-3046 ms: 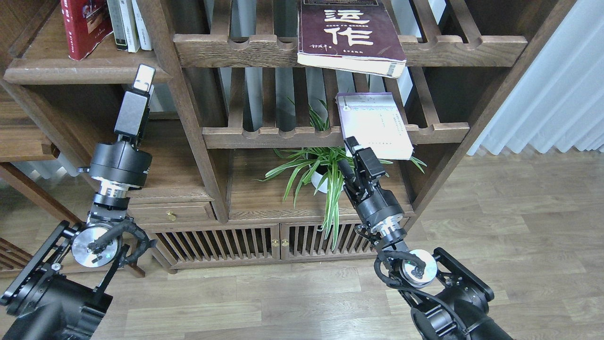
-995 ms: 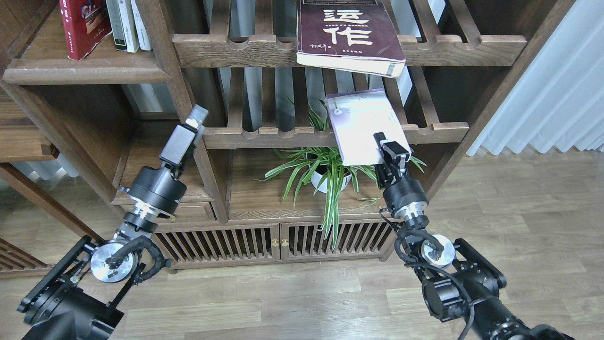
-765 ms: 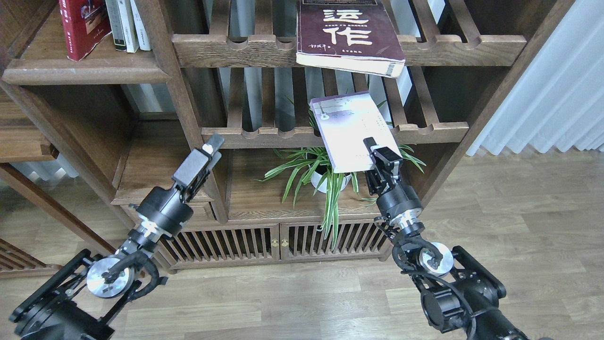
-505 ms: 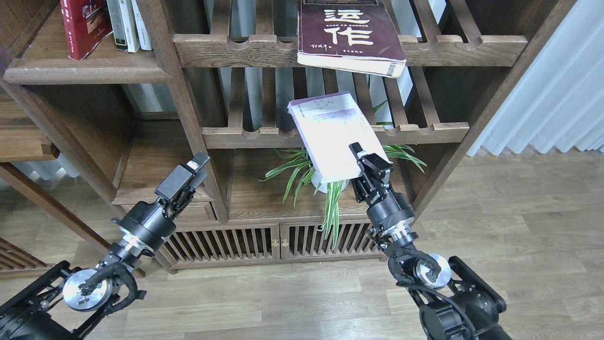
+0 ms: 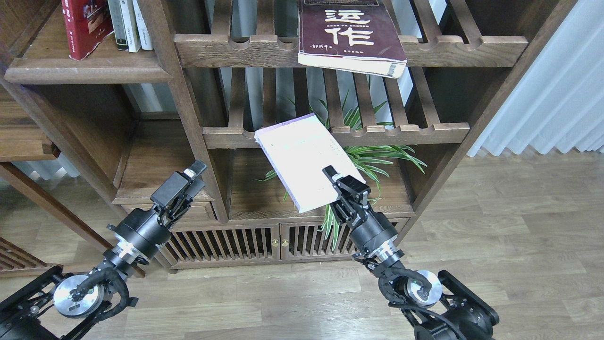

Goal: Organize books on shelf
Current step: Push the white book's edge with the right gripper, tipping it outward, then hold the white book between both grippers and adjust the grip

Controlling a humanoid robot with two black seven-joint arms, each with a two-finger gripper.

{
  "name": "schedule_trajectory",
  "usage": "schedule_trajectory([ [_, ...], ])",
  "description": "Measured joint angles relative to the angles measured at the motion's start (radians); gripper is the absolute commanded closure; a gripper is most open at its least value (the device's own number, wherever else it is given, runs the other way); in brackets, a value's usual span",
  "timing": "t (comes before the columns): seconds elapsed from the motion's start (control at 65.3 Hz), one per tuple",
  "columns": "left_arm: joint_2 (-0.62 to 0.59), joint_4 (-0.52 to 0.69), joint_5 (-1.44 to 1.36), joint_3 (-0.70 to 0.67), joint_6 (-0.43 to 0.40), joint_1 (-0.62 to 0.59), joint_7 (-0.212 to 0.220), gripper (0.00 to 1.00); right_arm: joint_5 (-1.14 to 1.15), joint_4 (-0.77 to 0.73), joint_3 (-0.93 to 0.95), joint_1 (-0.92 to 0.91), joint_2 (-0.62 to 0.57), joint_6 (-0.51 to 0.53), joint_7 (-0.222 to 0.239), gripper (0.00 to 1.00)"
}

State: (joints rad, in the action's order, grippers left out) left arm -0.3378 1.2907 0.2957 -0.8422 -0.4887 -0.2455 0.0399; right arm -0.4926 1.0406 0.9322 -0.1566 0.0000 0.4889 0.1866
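The pale lavender-white book (image 5: 306,160) hangs in the air in front of the bookcase, tilted with its far corner toward the upper left, level with the lower slatted rack (image 5: 377,133) and clear of it. My right gripper (image 5: 347,185) pinches its near lower edge, one finger on top of the cover; the finger beneath is hidden by the book. The print on the cover is too faint to read. The book covers most of the potted plant (image 5: 377,156) behind it, so only leaves show to its right and below.

The thick maroon book (image 5: 348,35) lies on the upper slatted rack (image 5: 226,47), its near edge jutting past the front rail; its top is cut off by the frame, leaving only the lower white characters. The red book (image 5: 80,26) stands leaning on the solid shelf (image 5: 85,71) at upper left, beside thin white and grey-spined books (image 5: 130,23), all cut off at the top.

My left gripper (image 5: 188,177) points up and to the right, in front of the lower left compartment, near the upright post (image 5: 198,137). It touches nothing. It appears dark and nearly end-on, so I cannot tell whether its fingers are apart or together.
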Motion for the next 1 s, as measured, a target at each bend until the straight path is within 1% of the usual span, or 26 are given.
schedule_trajectory([
  [0.184, 0.019, 0.002, 0.000, 0.011, 0.000, 0.005, -0.002, 0.11, 0.001, 0.034, -0.020, 0.000, 0.000, 0.000, -0.001, 0.96],
  [0.367, 0.064, 0.004, 0.000, 0.027, 0.000, 0.017, -0.008, 0.14, 0.002, 0.059, -0.048, 0.000, 0.000, 0.000, -0.003, 0.96],
  [0.536, 0.112, 0.004, 0.000, 0.028, 0.000, 0.026, -0.011, 0.15, 0.002, 0.060, -0.073, 0.000, 0.000, 0.000, -0.002, 0.96],
  [0.704, 0.130, 0.005, -0.001, 0.028, 0.000, 0.029, -0.010, 0.17, 0.002, 0.061, -0.089, 0.012, 0.000, 0.000, -0.002, 0.96],
  [0.919, 0.138, 0.006, -0.001, 0.030, 0.000, 0.027, -0.005, 0.23, 0.003, 0.061, -0.124, 0.015, 0.000, 0.000, -0.001, 0.96],
  [0.995, 0.137, 0.006, -0.001, 0.031, 0.000, 0.026, -0.002, 0.26, 0.003, 0.061, -0.126, 0.015, 0.000, 0.000, -0.001, 0.96],
])
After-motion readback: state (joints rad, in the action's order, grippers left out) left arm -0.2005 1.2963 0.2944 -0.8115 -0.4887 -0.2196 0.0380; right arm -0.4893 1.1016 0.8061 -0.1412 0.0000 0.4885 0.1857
